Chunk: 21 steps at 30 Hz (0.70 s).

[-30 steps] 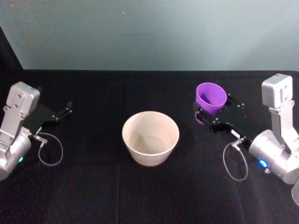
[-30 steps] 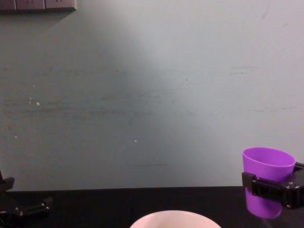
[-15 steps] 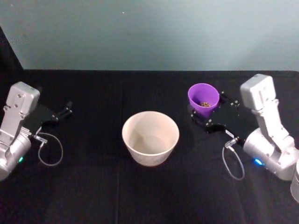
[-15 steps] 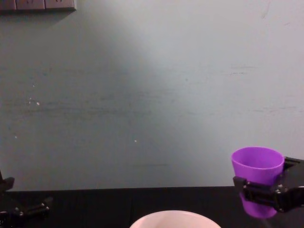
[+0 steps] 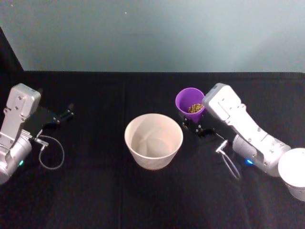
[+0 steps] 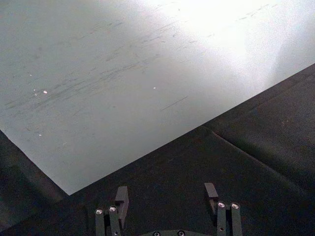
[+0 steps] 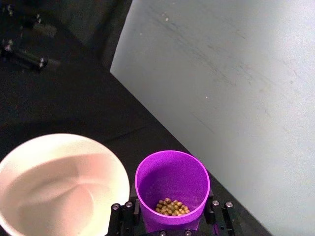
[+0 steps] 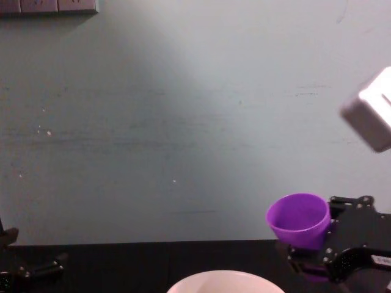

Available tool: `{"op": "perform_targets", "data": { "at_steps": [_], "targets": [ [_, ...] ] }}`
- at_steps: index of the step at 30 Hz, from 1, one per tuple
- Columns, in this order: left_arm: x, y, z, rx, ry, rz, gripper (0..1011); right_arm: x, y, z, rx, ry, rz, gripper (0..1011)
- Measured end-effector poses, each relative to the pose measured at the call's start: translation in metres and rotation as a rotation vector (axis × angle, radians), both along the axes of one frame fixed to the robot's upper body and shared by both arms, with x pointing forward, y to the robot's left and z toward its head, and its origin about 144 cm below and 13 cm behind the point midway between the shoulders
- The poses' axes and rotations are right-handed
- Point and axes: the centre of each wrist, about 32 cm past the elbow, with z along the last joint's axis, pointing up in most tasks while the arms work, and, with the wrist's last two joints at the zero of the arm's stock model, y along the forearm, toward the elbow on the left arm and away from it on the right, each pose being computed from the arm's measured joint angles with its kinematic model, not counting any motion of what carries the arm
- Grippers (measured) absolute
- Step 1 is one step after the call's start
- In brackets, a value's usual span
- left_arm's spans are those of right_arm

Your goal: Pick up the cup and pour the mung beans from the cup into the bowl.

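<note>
My right gripper (image 5: 193, 123) is shut on the purple cup (image 5: 189, 103), holding it in the air just right of the bowl (image 5: 153, 140) and leaning it slightly toward the bowl. Mung beans (image 7: 171, 207) lie in the bottom of the cup (image 7: 172, 189). The wide pinkish-white bowl (image 7: 59, 183) stands on the black table, empty inside. In the chest view the cup (image 8: 299, 220) sits in the black fingers (image 8: 327, 259), above and right of the bowl's rim (image 8: 223, 280). My left gripper (image 5: 66, 113) rests open at the far left of the table, holding nothing.
A black cloth covers the table (image 5: 95, 191), with a pale teal wall (image 5: 152, 33) behind it. The left gripper's fingers (image 6: 119, 199) point at bare cloth. A white round part of the right arm (image 5: 293, 171) shows at the right edge.
My right arm has carried the cup leftward to the bowl's right side and begun tilting it. The left arm and the bowl have stayed put.
</note>
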Motion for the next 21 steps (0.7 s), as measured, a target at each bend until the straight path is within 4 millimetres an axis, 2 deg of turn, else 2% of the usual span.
{"op": "perform_targets", "data": {
  "at_steps": [21],
  "targets": [
    [0.0,0.0,0.0,0.0,0.0,0.0,1000,0.008,0.04,0.02,-0.393,-0.11,0.068,718]
  ]
}}
